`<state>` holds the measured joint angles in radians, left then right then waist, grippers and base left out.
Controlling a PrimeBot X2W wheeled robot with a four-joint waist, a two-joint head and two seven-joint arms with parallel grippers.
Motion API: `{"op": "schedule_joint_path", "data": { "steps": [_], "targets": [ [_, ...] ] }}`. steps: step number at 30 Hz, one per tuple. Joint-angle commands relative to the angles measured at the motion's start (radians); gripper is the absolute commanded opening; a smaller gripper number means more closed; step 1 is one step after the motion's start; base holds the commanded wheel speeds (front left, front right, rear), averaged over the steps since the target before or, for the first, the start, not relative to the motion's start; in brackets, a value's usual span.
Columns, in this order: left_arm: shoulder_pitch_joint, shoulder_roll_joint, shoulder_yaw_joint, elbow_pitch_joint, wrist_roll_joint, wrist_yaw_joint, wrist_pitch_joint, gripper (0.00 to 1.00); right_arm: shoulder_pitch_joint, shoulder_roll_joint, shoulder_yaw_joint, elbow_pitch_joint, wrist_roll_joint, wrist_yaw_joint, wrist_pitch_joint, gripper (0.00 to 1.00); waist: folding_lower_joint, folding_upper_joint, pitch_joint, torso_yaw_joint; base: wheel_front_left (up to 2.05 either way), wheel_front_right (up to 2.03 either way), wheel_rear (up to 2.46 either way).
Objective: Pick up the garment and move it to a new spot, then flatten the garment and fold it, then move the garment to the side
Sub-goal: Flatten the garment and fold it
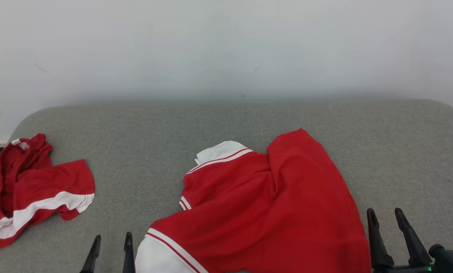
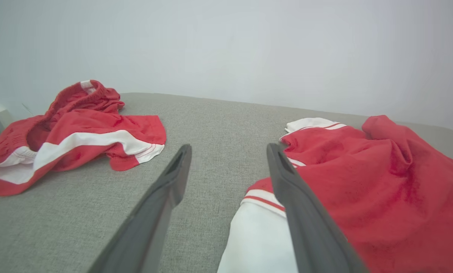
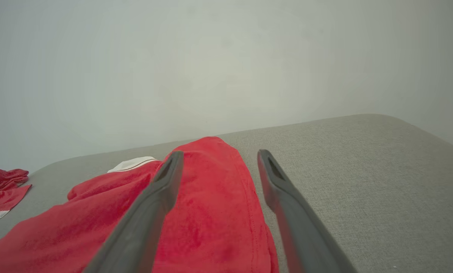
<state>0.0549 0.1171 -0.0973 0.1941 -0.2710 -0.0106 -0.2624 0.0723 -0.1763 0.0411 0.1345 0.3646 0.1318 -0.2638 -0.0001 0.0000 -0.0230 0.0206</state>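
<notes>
A red garment with white sleeve ends and collar trim lies crumpled on the grey padded surface, from the middle to the front edge. My left gripper stands open just left of its white sleeve, with nothing between the fingers. In the left wrist view the left gripper has bare grey fabric between its fingers and the garment lies to the right. My right gripper is open at the garment's right edge. Seen from the right wrist, the right gripper points over the garment's red hem.
A second red garment with a white stripe lies bunched at the surface's left edge, also seen as the red bundle in the left wrist view. A pale wall rises right behind the surface. Bare grey fabric lies to the right.
</notes>
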Motion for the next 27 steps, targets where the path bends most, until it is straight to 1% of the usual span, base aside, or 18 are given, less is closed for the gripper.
{"op": "schedule_joint_path", "data": {
  "steps": [1,6,9,13,18,23,27],
  "targets": [
    [0.007,-0.004,0.002,-0.004,0.013,-0.005,-0.003,1.00,-0.001,-0.005,0.002,-0.005,-0.006,-0.002,-0.001,1.00,0.0001,0.0000,-0.008,-0.009,0.00,0.00,0.00],
    [0.001,-0.013,0.022,-0.042,0.039,-0.023,-0.003,1.00,0.011,-0.010,0.015,-0.025,-0.004,-0.002,-0.001,1.00,0.0001,0.0000,-0.017,-0.024,0.00,0.00,0.00],
    [0.000,-0.015,0.034,-0.060,0.050,-0.025,-0.003,1.00,0.018,-0.013,0.020,-0.035,-0.007,-0.002,-0.001,1.00,0.0001,0.0000,-0.022,-0.030,0.00,0.00,0.00],
    [0.026,0.000,0.041,-0.073,0.091,-0.007,-0.003,1.00,0.028,-0.011,0.025,-0.051,-0.011,-0.002,-0.001,1.00,0.0001,0.0000,-0.027,-0.039,0.00,0.00,0.00],
    [0.061,0.009,0.061,-0.096,0.106,0.018,-0.003,1.00,0.060,-0.007,0.018,-0.076,-0.024,-0.002,-0.001,1.00,0.0001,0.0000,-0.030,-0.040,0.00,0.00,0.00],
    [0.088,0.009,0.073,-0.120,0.108,0.028,-0.003,1.00,0.096,-0.011,0.010,-0.090,-0.029,-0.002,-0.001,1.00,0.0001,0.0000,-0.031,-0.032,0.00,0.00,0.00],
    [0.100,0.003,0.072,-0.122,0.095,0.027,-0.003,1.00,0.107,-0.016,0.005,-0.088,-0.030,-0.002,0.005,1.00,0.0001,0.0000,-0.031,-0.029,0.00,0.00,0.00]
  ]
}}
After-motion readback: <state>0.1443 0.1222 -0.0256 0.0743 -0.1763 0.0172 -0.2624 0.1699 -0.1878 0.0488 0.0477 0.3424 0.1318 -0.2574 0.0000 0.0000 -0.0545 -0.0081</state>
